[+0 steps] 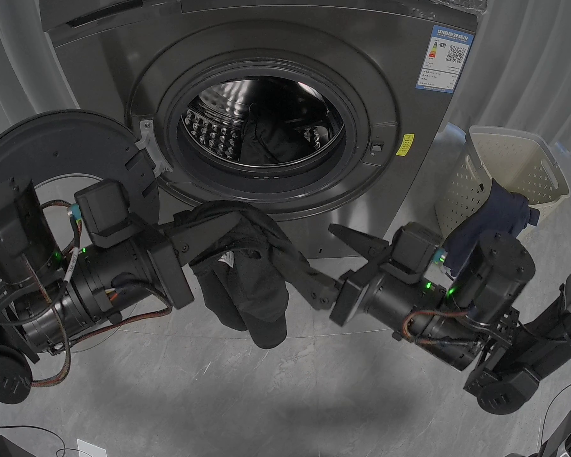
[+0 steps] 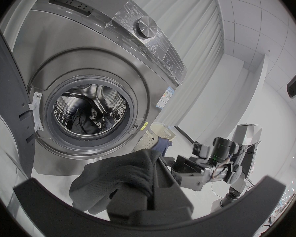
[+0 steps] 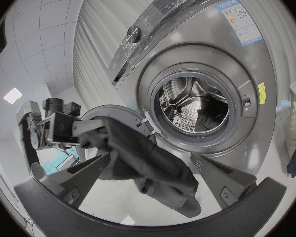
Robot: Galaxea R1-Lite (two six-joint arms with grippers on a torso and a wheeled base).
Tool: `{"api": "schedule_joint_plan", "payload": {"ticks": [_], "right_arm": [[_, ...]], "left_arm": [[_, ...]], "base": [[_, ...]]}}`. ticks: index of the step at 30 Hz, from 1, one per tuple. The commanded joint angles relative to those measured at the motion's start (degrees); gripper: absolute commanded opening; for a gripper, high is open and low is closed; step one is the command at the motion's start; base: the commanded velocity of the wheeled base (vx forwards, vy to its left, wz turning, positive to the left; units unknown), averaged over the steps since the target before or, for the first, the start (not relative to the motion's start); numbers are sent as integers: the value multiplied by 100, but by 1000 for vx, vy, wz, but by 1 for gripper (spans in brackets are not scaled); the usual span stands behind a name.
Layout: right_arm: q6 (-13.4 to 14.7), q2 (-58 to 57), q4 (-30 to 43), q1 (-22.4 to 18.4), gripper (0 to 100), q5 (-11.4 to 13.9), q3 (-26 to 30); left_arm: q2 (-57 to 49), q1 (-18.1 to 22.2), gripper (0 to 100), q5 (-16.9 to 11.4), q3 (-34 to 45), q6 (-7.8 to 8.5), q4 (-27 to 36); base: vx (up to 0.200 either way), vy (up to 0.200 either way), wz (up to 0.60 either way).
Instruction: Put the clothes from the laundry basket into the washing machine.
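My left gripper (image 1: 225, 225) is shut on a black garment (image 1: 247, 287), holding it in the air just below the washing machine's (image 1: 387, 84) open porthole. The cloth hangs down in folds beside the spread fingers of my right gripper (image 1: 306, 247), which stands open. From the right wrist the black garment (image 3: 148, 162) is seen beyond the two fingers (image 3: 88, 171). Another dark piece of clothing (image 1: 266, 138) lies inside the drum. The white laundry basket (image 1: 520, 160) stands on the floor to the machine's right, with a blue garment (image 1: 498, 214) hanging over its rim.
The round machine door (image 1: 51, 147) is swung fully open to the left, close behind my left arm. Grey curtains hang on both sides of the machine. Bare grey floor lies below the grippers.
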Motion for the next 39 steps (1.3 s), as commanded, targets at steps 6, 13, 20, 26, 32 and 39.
{"api": "schedule_joint_plan", "payload": {"ticks": [6, 13, 20, 26, 32, 39], "right_arm": [[-22, 398, 20, -365, 100, -42, -726], [-31, 689, -6, -250, 100, -51, -603], [-31, 829, -24, -92, 100, -51, -673], [-49, 829, -33, 92, 100, -51, -770], [-49, 1031, -147, 136, 100, -25, -1025], [-49, 1093, -243, 189, 0, -33, -1122]], "left_arm": [[-190, -31, 0, -56, 124, 5, 30], [-172, -57, 0, -65, 9, 5, 22], [-172, -22, 0, -65, 45, -4, 13], [-137, -48, 0, -65, 97, 5, 13], [-110, -66, 0, -73, 168, 14, 13], [-102, -66, 0, -82, 176, 14, 13]], "base": [[0, 0, 0], [0, 0, 0], [0, 0, 0], [0, 0, 0], [0, 0, 0], [0, 0, 0]]}}
